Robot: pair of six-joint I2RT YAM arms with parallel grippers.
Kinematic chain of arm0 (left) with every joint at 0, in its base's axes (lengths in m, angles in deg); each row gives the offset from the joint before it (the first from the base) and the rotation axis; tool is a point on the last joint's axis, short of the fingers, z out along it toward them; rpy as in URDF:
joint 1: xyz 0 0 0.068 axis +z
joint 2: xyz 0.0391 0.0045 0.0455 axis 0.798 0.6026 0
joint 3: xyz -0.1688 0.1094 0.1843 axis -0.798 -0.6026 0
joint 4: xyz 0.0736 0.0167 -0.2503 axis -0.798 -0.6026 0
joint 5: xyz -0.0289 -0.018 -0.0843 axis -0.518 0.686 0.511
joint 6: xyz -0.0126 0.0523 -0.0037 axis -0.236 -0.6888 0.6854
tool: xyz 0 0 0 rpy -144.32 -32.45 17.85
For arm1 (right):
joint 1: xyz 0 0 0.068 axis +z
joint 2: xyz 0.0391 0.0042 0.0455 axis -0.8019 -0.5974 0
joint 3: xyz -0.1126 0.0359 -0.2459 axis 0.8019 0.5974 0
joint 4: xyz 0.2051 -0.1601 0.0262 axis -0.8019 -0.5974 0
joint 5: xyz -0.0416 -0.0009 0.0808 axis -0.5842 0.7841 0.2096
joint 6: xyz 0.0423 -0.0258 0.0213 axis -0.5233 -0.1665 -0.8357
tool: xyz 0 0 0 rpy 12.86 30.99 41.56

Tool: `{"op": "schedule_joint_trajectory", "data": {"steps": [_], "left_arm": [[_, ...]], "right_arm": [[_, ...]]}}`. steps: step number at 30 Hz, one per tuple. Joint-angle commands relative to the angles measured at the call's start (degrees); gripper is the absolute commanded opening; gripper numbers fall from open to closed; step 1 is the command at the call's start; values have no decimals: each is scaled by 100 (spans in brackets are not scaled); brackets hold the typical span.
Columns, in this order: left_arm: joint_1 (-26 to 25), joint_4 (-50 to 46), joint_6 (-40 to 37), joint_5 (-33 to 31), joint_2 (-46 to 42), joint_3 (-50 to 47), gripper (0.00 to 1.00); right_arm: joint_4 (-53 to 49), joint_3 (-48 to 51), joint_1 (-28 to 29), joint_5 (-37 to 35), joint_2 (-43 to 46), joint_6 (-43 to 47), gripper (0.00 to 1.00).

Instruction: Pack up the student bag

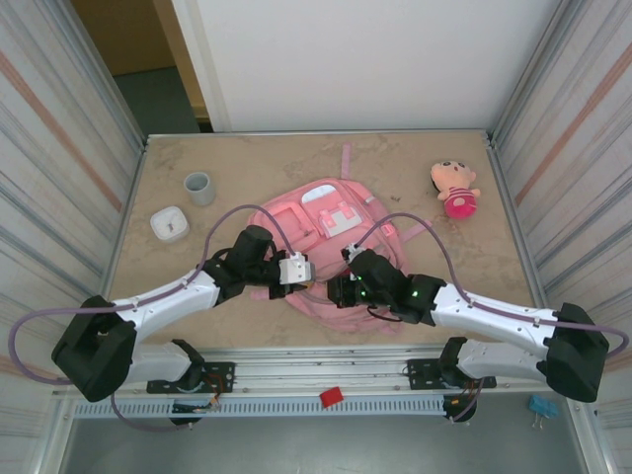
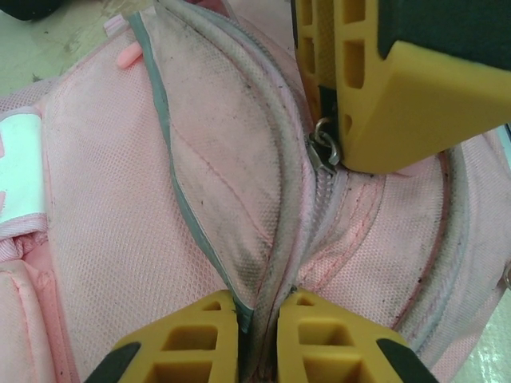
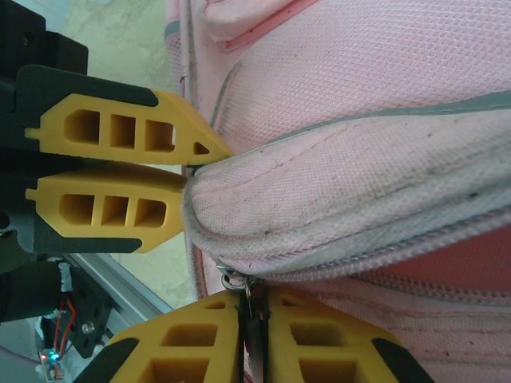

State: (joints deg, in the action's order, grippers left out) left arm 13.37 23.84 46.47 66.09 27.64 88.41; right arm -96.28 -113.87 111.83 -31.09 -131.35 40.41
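Left gripper (image 2: 257,307) pinches the grey-edged fabric flap of the student bag (image 1: 306,222), which lies flat in the middle of the table (image 1: 168,168), just ahead of both arms. Right gripper (image 3: 254,299), just beside it, has its jaws around the zipper pull (image 3: 233,279).

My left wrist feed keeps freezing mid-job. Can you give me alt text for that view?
The left gripper has its jaws pinched shut on a grey-edged fold of the pink student bag, right beside its zip. Above it, the right gripper closes on the metal zip pull.
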Motion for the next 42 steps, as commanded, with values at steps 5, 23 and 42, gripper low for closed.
{"op": "schedule_joint_trajectory", "data": {"steps": [5, 23, 42], "left_arm": [[42, -217, 295, -415, -167, 177, 0], [46, -177, 341, -265, -239, 182, 0], [81, -640, 324, -984, -253, 293, 0]], "right_arm": [[-935, -33, -298, -144, 316, 81, 10], [-399, 173, -726, 570, 227, 180, 28], [-1721, 246, -1928, 537, 938, 413, 9]]}}
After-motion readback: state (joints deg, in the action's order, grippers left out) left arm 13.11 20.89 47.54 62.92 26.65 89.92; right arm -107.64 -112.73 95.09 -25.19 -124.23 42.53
